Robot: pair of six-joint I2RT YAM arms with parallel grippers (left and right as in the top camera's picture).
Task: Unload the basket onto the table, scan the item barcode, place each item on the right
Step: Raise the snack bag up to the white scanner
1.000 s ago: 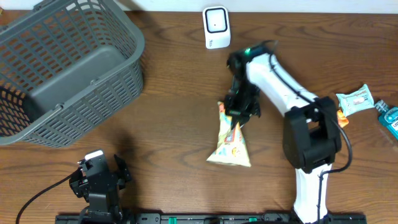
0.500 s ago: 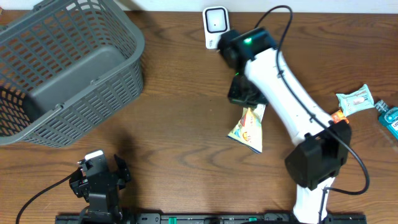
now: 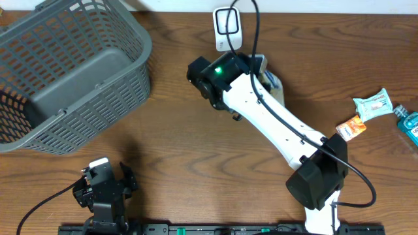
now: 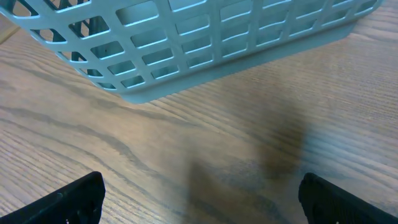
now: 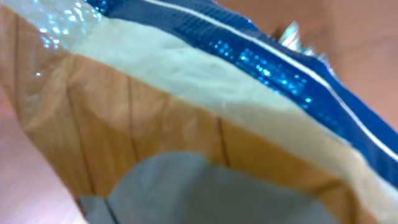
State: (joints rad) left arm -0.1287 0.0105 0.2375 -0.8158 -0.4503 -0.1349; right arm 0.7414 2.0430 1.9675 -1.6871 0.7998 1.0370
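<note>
— One snack bag (image 5: 186,93) is filling my right wrist view, blue band and cream panel pressed close. From above, only a corner is peeking out beside my right arm (image 3: 274,121), near the white barcode scanner (image 3: 226,27).

— Are you gripping it?

— My right claw is hiding under that arm, but it is clenching fully, and I am judging that the bag's thin edge is pinched in it. My left claw (image 4: 200,198) is hanging spread wide and empty near the grey basket (image 4: 205,56).

— What is worrying you?

— I am not seeing a barcode anywhere, so I may be showing the scanner the wrong face. The film is crinkling and glinting, which could spoil a read. Such a thin pinch could let the bag slip, and my arm is reaching close enough to knock the scanner over.
</note>
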